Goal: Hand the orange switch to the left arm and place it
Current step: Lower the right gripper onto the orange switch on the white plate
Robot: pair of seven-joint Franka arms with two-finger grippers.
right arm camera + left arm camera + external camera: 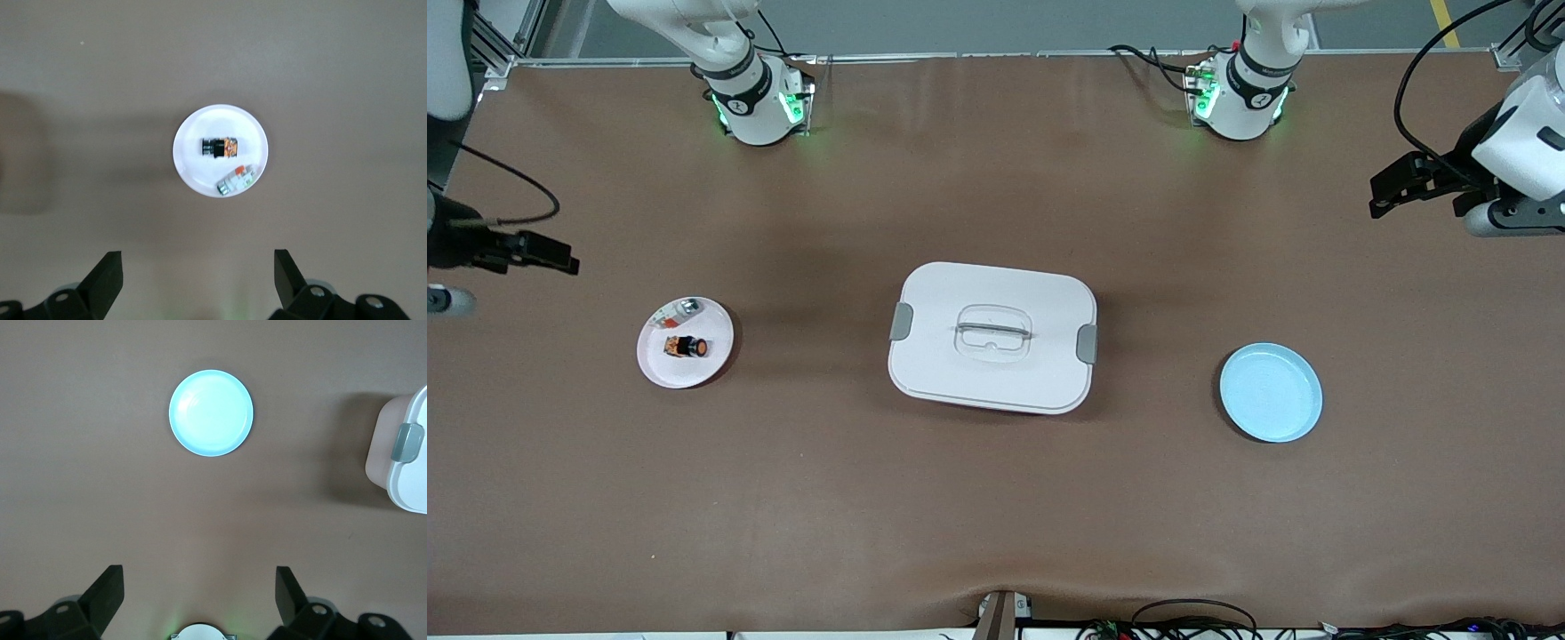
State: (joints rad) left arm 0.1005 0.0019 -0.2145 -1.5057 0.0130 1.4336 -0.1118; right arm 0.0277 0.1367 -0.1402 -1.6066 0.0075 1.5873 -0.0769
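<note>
— Where to find the orange switch (686, 347)?

— Lying on its side on the pink plate (694, 375), toward the right arm's end of the surface (996, 498). At nine o'clock from the box (943, 356), counting twelve as toward the arm bases in the front view.

— Alone on that plate?

— No. Sharing it with a small silvery-clear part (680, 310) at twelve o'clock from the switch, close by but not touching.

— And the box?

— Sitting in the middle of the surface, lid on, with a grey latch at each end and a clear handle on top.

— Anything else down there?

— Just a blue plate (1270, 392) at about four o'clock from the box, well apart from it, toward the left arm's end.

— The right gripper (198, 260)?

— Up in the air over bare surface at ten o'clock from the pink plate. Fingers spread wide apart, holding nothing. Moving.

— The left gripper (200, 577)?

— Up over bare surface at two o'clock from the blue plate — fingers wide apart too, nothing between them.
</note>
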